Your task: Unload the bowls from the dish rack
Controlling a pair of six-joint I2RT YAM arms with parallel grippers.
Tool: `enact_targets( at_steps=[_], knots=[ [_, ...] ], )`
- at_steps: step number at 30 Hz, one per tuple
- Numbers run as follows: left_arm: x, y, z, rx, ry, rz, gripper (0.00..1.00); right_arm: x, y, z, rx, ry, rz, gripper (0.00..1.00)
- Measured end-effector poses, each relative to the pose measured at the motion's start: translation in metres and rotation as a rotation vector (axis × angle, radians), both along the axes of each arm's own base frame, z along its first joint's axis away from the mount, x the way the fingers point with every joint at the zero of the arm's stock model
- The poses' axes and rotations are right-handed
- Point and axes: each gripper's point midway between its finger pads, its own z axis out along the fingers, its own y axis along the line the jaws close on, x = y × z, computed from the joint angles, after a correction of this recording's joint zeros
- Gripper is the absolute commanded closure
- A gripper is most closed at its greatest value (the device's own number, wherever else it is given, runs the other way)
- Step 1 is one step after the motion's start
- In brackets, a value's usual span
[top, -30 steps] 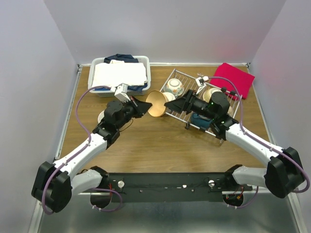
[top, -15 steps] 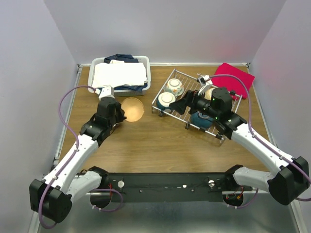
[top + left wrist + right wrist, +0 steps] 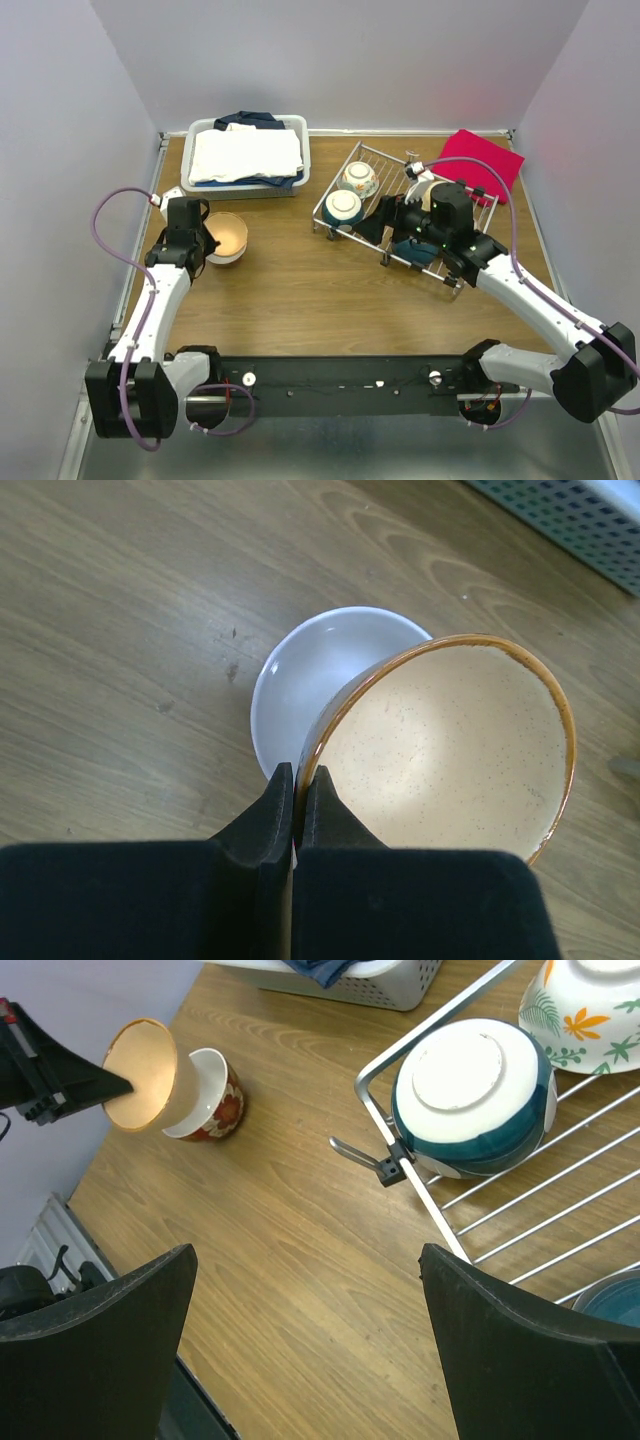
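The left gripper (image 3: 293, 810) is pinching a tan bowl's (image 3: 450, 750) rim, holding it tilted over a red floral bowl (image 3: 215, 1100) on the wooden table (image 3: 120, 630) between pale walls (image 3: 350, 60). The right gripper (image 3: 308, 1270) is gaping above the table. The dish rack's (image 3: 428, 1200) upturned teal bowl (image 3: 470, 1095) is sitting beyond its fingers.

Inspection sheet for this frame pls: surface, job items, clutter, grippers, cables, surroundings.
Surface: wooden table, no spills seen.
Job's things: dish rack holds an upside-down teal bowl, a floral bowl and a second teal bowl; more may hide under the right arm. A tan bowl is held tilted above a red-patterned bowl standing on the table.
Clutter: white bin of cloth; red cloth.
Grippers: left gripper, jaws shut on the tan bowl's rim; right gripper, jaws open and empty, near the rack corner.
Cables: purple cable loops off the left arm; another on the right arm arcs over the rack.
Surroundings: pale walls; nothing else seen.
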Motion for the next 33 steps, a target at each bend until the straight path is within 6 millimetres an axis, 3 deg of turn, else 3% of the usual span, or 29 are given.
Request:
enact_targets(
  at_steps=[5, 9, 13, 17, 22, 25, 33],
  knots=[
    [0.008, 0.009, -0.027, -0.022, 0.069, 0.027, 1.0, -0.004, -0.003, -0.003, -0.022, 0.005, 0.004, 0.0],
    [0.012, 0.012, -0.042, -0.035, 0.095, 0.032, 0.84, -0.006, -0.007, 0.001, -0.028, -0.006, -0.005, 0.0],
    [0.013, 0.014, -0.05, -0.043, 0.095, 0.038, 0.73, -0.008, -0.011, 0.005, -0.03, -0.02, -0.018, 0.0],
    [0.017, 0.014, -0.052, -0.051, 0.081, 0.039, 0.63, -0.007, -0.013, 0.005, -0.036, -0.022, -0.029, 0.0],
    [0.021, 0.012, -0.05, -0.061, 0.063, 0.028, 0.39, -0.006, -0.014, 0.002, -0.046, -0.021, -0.032, 0.0],
    [0.02, 0.011, -0.048, -0.062, 0.058, 0.019, 0.36, -0.004, -0.014, -0.001, -0.057, -0.02, -0.035, 0.0],
    [0.013, 0.012, -0.019, -0.034, -0.018, -0.004, 0.14, 0.007, -0.022, -0.015, -0.142, 0.004, -0.08, 0.0]
  ],
)
